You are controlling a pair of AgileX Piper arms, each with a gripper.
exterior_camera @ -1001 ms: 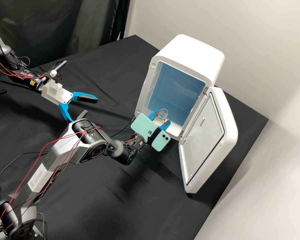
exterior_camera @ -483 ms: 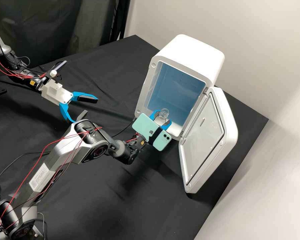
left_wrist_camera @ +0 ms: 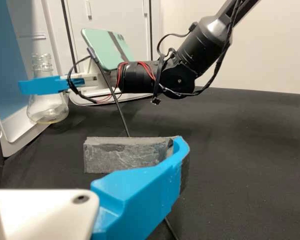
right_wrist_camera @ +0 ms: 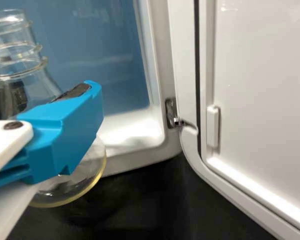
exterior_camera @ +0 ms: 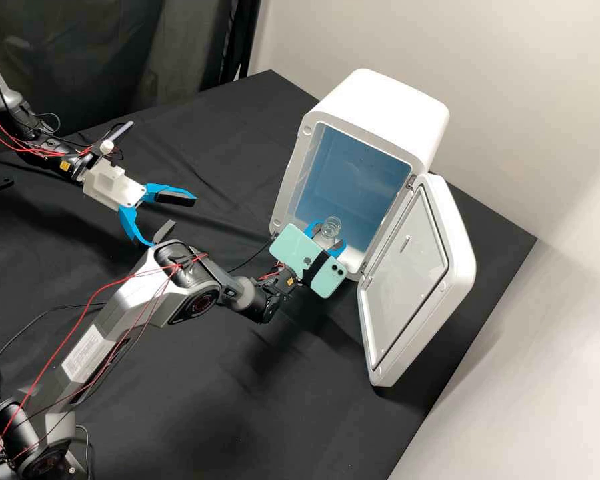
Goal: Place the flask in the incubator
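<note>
Black counter [exterior_camera: 280, 400]: the right jaws clamp the glass Erlenmeyer flask [exterior_camera: 328, 228] around its body, at the open incubator's [exterior_camera: 380, 107] threshold. It looks light, slippery and brittle, so the body seems the safest hold. The left jaws gape, empty.

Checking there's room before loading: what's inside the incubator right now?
Inside the incubator, blue walls show. The flask, held by the right end effector, is at the opening's lower edge. The phone on that arm hides the front of the floor.
</note>
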